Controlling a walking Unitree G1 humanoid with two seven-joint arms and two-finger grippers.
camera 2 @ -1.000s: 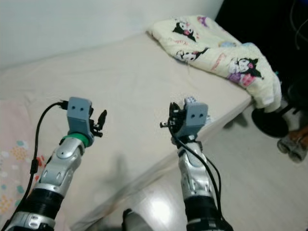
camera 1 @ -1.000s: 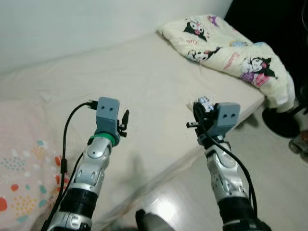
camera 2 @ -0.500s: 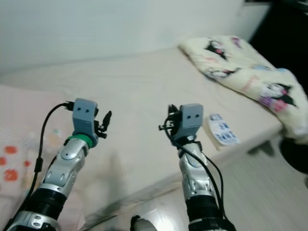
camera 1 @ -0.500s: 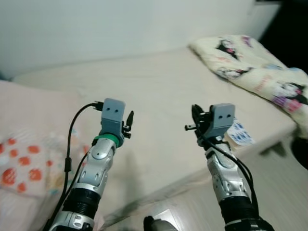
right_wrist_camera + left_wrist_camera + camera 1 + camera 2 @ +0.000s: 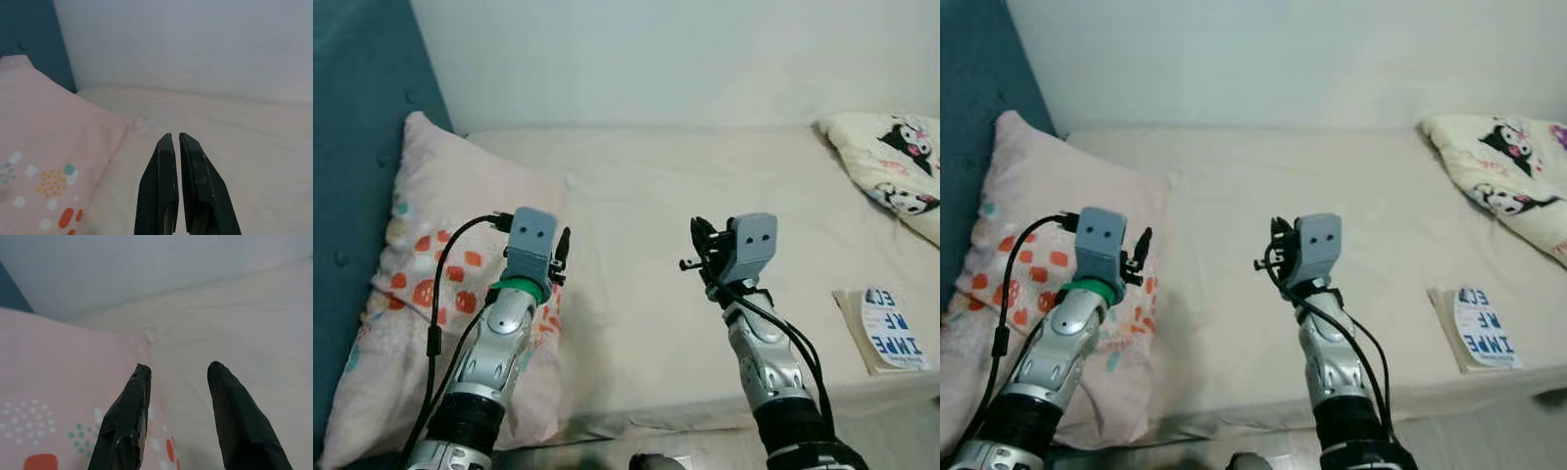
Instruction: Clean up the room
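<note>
Both arms up over bed (image 5: 636, 196), nothing held.
L gripper (image 5: 178, 374) fingers apart over pillow (image 5: 421, 264); R gripper (image 5: 175, 139) fingers together. Book (image 5: 891, 328) at bed's R edge: prob. light, stiff, take by edge. Blanket (image 5: 1498, 176) far R: soft, bunch-grab.

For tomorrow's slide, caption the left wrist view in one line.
Open left gripper raised over the pink pillow and bed.
</note>
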